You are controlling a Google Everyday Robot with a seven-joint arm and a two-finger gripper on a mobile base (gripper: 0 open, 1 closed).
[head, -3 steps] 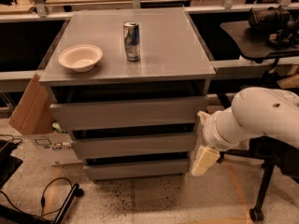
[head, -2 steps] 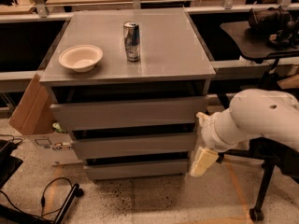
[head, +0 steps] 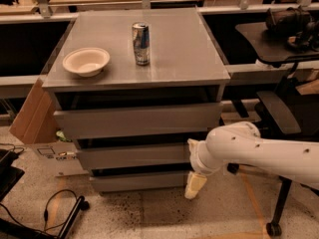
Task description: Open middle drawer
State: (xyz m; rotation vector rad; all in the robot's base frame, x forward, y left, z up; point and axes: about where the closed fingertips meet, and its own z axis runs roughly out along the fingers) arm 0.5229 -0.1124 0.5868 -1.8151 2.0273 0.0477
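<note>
The grey cabinet has three stacked drawers. The middle drawer is the shallow grey front second from the top, pushed in, with a dark gap above and below it. My gripper hangs at the end of the white arm. It points down at the cabinet's lower right front corner, beside the right end of the lowest drawer and just below the middle drawer's right end. It holds nothing that I can see.
A cream bowl and a blue-silver can stand on the cabinet top. A cardboard box leans at the left. A black office chair stands at the right behind my arm. Black cables lie on the floor at the lower left.
My arm and gripper have moved down and slightly left, closer to the cabinet's right front corner. The drawers have not moved.
</note>
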